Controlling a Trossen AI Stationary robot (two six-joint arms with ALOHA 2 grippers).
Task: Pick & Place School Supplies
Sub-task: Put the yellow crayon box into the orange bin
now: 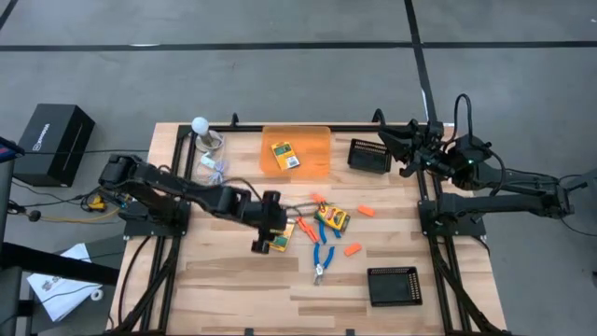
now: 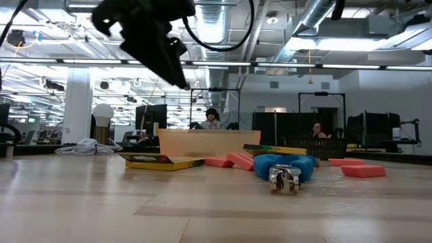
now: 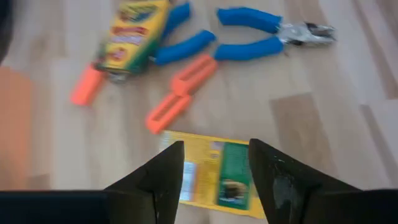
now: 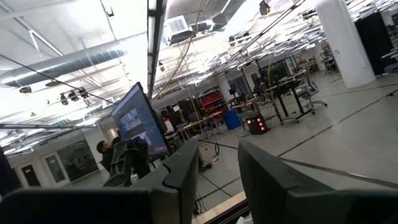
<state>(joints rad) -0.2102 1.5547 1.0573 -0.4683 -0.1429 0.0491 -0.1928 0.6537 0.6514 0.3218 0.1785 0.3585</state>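
Left gripper (image 3: 213, 171) spread above flat yellow-green crayon box (image 3: 214, 175) on table (image 1: 233, 280) — not gripping. Blue-handled pliers (image 3: 261, 38), orange pieces (image 3: 185, 90) nearby. Right gripper (image 4: 217, 168) spread, raised at table's far-right edge.

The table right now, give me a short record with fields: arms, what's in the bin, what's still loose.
left gripper: open, above a flat crayon box on the table
right gripper: open, raised at the table's far right edge, holding nothing
orange bin: holds one crayon box
loose on table: two more crayon boxes, blue-handled tool, orange pieces
black trays: two
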